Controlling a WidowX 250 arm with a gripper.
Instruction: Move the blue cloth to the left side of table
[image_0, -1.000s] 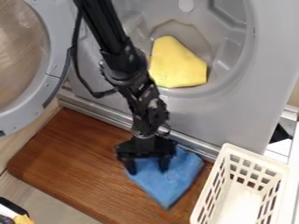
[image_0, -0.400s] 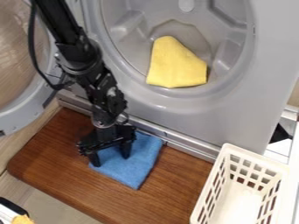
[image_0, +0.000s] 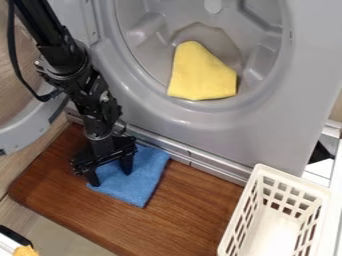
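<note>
The blue square of soft cloth (image_0: 145, 172) lies spread on the brown wooden table (image_0: 63, 187), left of its middle, the far edge close to the grey metal sill (image_0: 214, 166). It is mostly flat, its near corner pointing toward the table's front edge. The black two-finger gripper (image_0: 111, 178) hangs over its left part, fingers well apart, one tip at the left corner and the other farther in; whether both press down is hard to tell. The cloth should be light, limp and in no danger of breaking, with enough grip on the wood to drag a little. Pushed from an edge it would likely bunch up; pressed from above near its middle it should slide as one piece, and for a lift a pinched fold near the middle would serve best. The job looks nearly done, wanting at most a short nudge left. Beyond the sill, a yellow cloth (image_0: 202, 75) lies in the grey drum opening (image_0: 143, 37); at right stands a cream plastic basket with slotted walls (image_0: 239, 211).
</note>
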